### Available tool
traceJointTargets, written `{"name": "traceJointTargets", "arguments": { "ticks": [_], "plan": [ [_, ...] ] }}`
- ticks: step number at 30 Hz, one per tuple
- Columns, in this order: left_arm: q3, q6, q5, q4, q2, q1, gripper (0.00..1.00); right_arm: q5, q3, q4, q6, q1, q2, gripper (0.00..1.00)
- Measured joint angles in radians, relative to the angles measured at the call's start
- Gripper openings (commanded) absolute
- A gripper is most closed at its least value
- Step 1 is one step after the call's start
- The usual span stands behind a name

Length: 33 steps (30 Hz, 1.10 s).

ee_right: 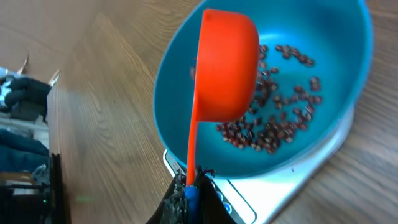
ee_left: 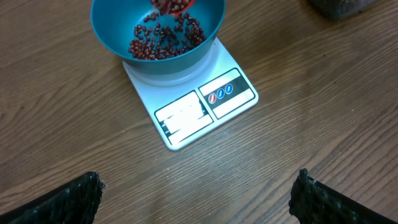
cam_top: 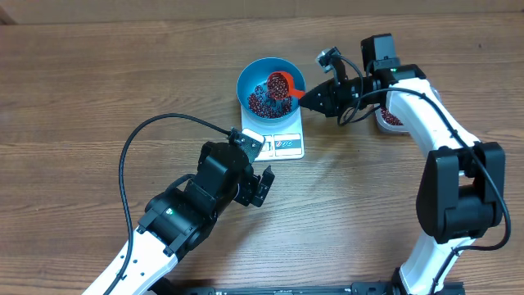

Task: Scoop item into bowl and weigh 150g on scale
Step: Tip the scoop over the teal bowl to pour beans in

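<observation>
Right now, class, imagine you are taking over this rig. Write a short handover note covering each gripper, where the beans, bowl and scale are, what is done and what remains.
The left gripper is open and empty, over the table near the button edge of the scale.
The right gripper is shut on the handle of the orange scoop, which is tipped over the bowl.
The bowl sits on the scale, with a loose layer of beans inside. More beans are in the tub behind the right arm.
Done: some beans scooped in.
Left: the display is unreadable here, so check the weight, then adjust.
</observation>
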Motion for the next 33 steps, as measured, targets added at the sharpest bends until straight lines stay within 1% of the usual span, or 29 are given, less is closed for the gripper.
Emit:
{"name": "traceJointTargets", "arguments": {
  "ticks": [5, 9, 20, 27, 33],
  "plan": [
    [0.000, 0.000, 0.000, 0.000, 0.000, 0.000, 1.00, 0.000, 0.000, 0.038, -0.035, 0.002, 0.000, 0.04],
    [0.000, 0.000, 0.000, 0.000, 0.000, 0.000, 1.00, 0.006, 0.000, 0.040, -0.110, 0.001, 0.000, 0.04],
    [0.000, 0.000, 0.000, 0.000, 0.000, 0.000, 1.00, 0.147, 0.000, 0.032, -0.287, 0.002, -0.002, 0.04],
    [0.000, 0.000, 0.000, 0.000, 0.000, 0.000, 1.00, 0.170, 0.000, 0.021, -0.327, 0.002, -0.014, 0.04],
    [0.000, 0.000, 0.000, 0.000, 0.000, 0.000, 0.99, 0.174, 0.000, 0.016, -0.349, 0.002, -0.063, 0.04]
  ]
}}
